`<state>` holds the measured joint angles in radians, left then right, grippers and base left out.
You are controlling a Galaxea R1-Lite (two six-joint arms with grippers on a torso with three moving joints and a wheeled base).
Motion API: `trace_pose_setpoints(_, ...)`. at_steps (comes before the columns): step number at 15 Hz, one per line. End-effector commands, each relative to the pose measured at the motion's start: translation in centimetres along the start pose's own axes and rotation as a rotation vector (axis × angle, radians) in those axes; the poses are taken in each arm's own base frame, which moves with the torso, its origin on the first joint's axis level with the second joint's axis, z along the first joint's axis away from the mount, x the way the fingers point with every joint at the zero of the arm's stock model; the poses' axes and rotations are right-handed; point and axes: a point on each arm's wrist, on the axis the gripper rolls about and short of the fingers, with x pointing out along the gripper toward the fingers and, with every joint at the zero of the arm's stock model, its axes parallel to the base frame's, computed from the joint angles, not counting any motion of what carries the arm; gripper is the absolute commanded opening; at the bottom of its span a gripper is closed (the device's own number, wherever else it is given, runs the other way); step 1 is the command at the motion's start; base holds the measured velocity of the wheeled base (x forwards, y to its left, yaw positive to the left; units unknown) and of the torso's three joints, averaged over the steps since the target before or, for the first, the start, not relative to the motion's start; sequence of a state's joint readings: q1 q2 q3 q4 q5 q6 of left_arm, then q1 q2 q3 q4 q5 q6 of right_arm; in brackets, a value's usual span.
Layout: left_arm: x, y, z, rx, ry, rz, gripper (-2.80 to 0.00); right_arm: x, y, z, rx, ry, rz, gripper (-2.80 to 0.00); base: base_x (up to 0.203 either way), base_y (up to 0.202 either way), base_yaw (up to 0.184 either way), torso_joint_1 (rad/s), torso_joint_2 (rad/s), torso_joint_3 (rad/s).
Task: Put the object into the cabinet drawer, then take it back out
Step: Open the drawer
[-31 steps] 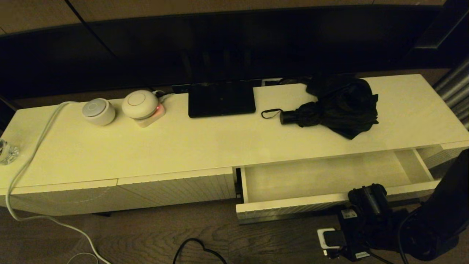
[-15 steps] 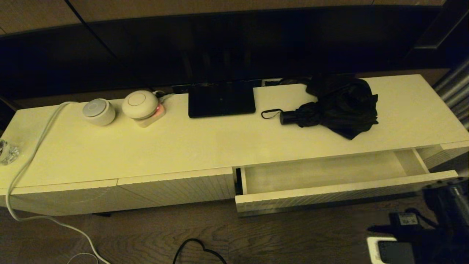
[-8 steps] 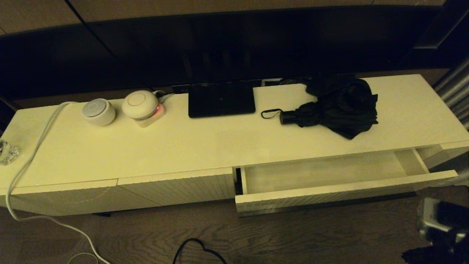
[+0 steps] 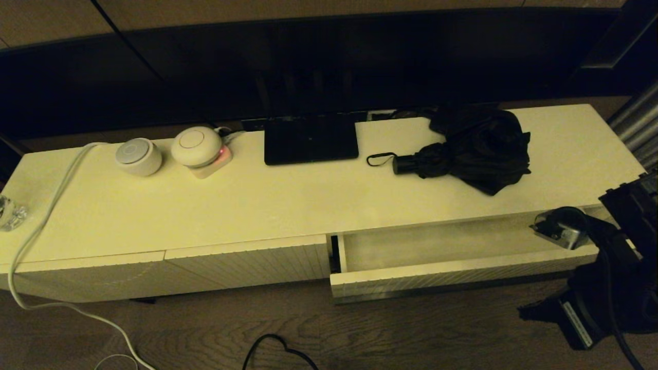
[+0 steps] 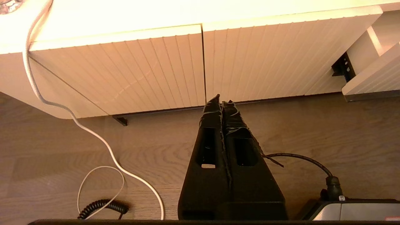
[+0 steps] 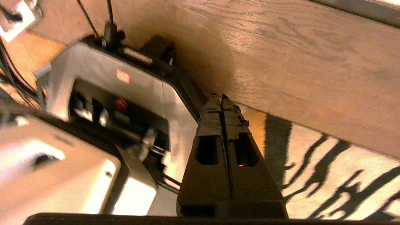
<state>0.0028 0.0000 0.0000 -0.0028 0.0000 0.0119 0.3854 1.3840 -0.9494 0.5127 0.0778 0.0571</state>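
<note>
Head view: black folding umbrella w/ bunched fabric, stub handle and thin wrist loop (image 4: pixel 465 149) lies on the cream cabinet top (image 4: pixel 257 205), upper right of centre, well apart from any gripper. Wide cream ribbed-front drawer (image 4: pixel 452 272) stands pulled out, lower right, nothing in it. Right arm's dark bulk overlaps the drawer's right end at frame's right edge. Risk: arm knocks the drawer front, or loose fabric and loop snag on the drawer lip going in.

Left wrist view: left gripper (image 5: pixel 222 101) shut, holding nothing, low over wood floor (image 5: pixel 312 131) in frame centre.

Right wrist view: right gripper (image 6: pixel 221 99) closed tight on nothing, frame centre, aimed at floor and robot base. Risk: unless it opens before reaching, it'll shove the umbrella toward the cabinet's back edge, not grasp it.
</note>
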Motion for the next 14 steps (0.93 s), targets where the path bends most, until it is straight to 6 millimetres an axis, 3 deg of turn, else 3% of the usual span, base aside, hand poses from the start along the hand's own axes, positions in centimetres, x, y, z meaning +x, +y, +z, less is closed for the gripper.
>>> trace_pose_setpoints(1, 0.0, 0.0, 0.0, 0.000, 0.001, 0.000, -2.80, 2.0, 0.0, 1.2, 0.026, 0.055, -0.011, -2.80, 0.000, 0.000, 0.000, 0.000, 0.00, 0.000)
trace_pose_setpoints(7, 0.0, 0.0, 0.0, 0.000, 0.001, 0.000, -2.80, 4.5, -0.2, 4.1, 0.183, 0.055, -0.097, -2.80, 0.000, 0.000, 0.000, 0.000, 0.00, 0.000)
trace_pose_setpoints(14, 0.0, 0.0, 0.0, 0.000, 0.001, 0.000, -2.80, 5.6, -0.3, 5.4, 0.216, -0.002, -0.094, -2.80, 0.000, 0.000, 0.000, 0.000, 0.00, 0.000)
